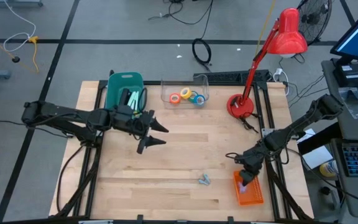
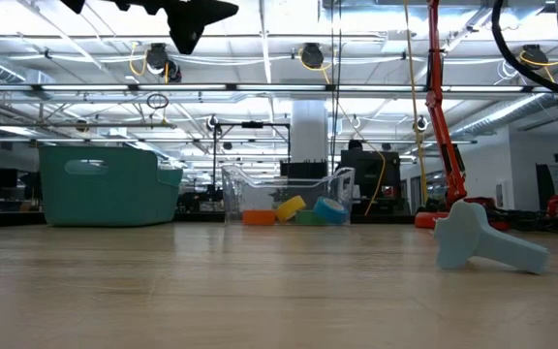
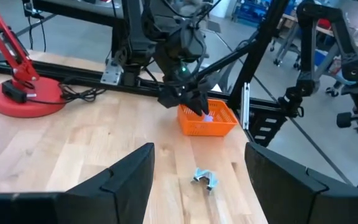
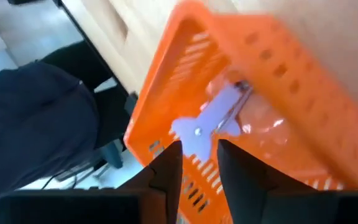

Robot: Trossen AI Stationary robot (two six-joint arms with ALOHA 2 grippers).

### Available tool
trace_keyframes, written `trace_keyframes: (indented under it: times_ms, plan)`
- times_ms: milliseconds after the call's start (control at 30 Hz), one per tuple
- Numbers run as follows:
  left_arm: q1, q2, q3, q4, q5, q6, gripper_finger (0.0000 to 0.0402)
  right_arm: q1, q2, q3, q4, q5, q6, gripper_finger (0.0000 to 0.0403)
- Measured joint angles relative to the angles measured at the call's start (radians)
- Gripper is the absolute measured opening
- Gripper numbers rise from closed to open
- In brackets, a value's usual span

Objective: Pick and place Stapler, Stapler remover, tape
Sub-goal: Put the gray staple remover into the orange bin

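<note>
Right pincer hangs over the orange basket, fingers parted, a lilac staple remover lying inside. Left pincer waits, parted, mid-counter. Next, probably the right pincer closes on that remover.

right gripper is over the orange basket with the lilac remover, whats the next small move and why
Probably reach down to the remover and close on it: the right gripper hangs over the orange basket, and the staple remover already lies inside, just past its fingertips.
</note>
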Motion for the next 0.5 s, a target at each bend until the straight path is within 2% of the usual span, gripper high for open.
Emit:
trace_keyframes:
  times_ms: [100, 267, 433, 500]
  plan:
    - [-0.001, 0.000, 0.000, 0.001, 0.000, 0.002, 0.0253, 0.001, -0.010, 0.000, 0.030, -0.040, 0.047, 0.0105]
    - [-0.001, 0.000, 0.000, -0.017, 0.000, 0.001, 0.0253, 0.024, -0.071, 0.000, 0.105, -0.032, 0.167, 0.0104]
    - [-0.014, 0.000, 0.000, -0.040, 0.001, 0.000, 0.0253, 0.091, -0.153, 0.004, 0.125, 0.096, 0.283, 0.0092]
    - [-0.025, 0.000, 0.000, -0.046, 0.001, -0.003, 0.0253, 0.121, -0.179, 0.012, 0.127, 0.207, 0.283, 0.0088]
